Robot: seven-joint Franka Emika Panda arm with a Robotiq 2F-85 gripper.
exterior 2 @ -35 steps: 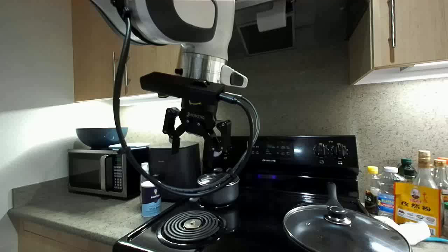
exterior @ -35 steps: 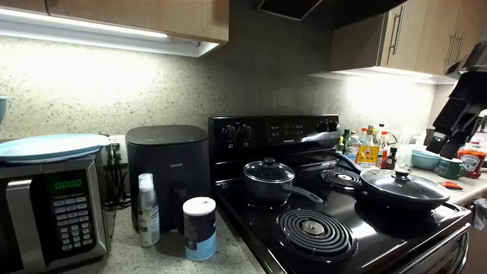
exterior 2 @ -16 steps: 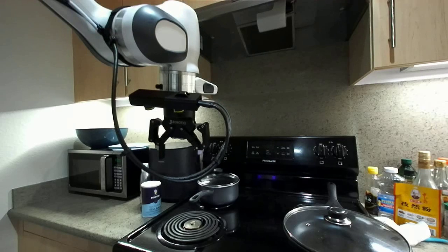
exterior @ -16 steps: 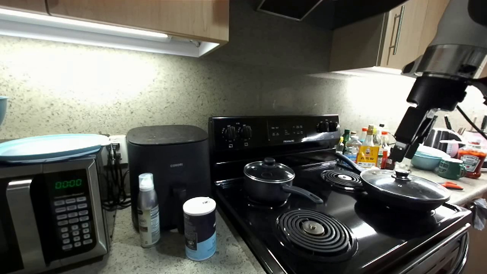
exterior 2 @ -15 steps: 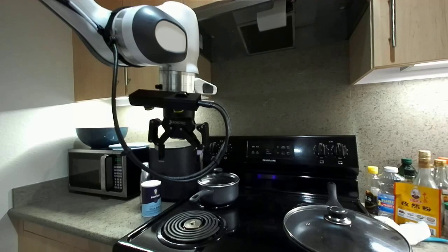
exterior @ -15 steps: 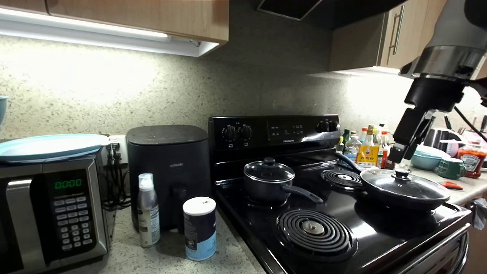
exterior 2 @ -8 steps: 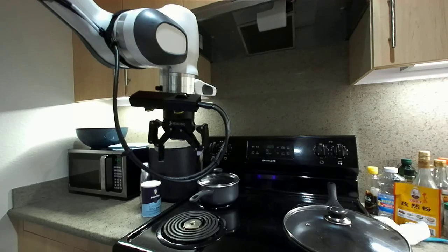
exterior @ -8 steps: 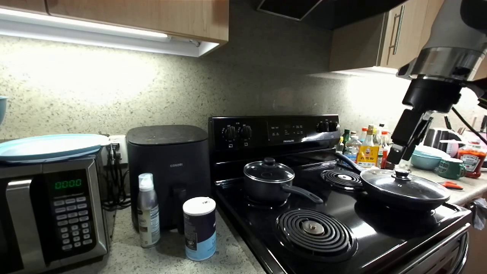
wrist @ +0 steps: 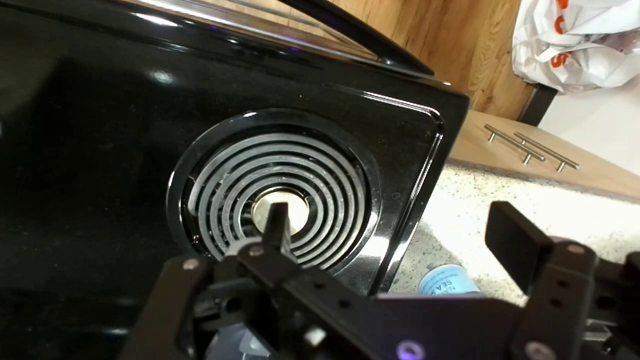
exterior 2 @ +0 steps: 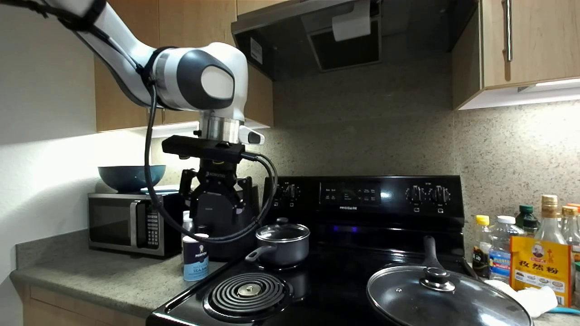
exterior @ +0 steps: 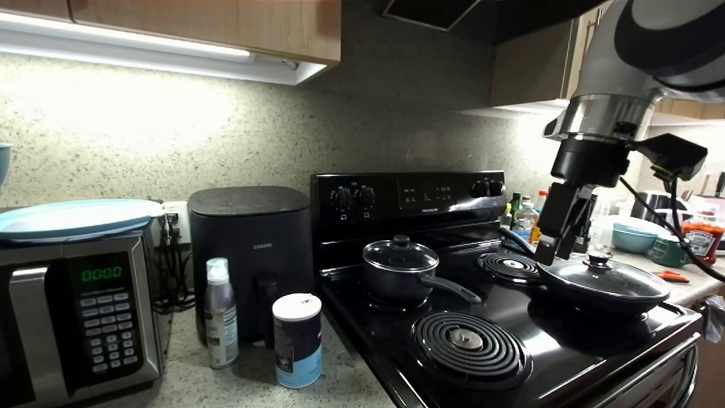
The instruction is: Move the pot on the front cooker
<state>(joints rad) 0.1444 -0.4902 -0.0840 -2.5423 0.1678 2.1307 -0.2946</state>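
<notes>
Currently see, in an exterior view, end effector (exterior 2: 216, 215) w/ jaws wide apart, approx. 10 o'clock fr. lidded pot (exterior 2: 284, 249); see pot near front cooker (exterior 2: 248, 290), approx. 1 o'clock of it.

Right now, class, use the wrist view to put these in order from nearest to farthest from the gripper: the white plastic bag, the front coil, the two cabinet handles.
1. Front coil: mid-picture, partly hidden by the gripper.
2. Cabinet handles: to the coil's right and a little higher in the picture.
3. White plastic bag: farthest off, in the top right corner.
</notes>
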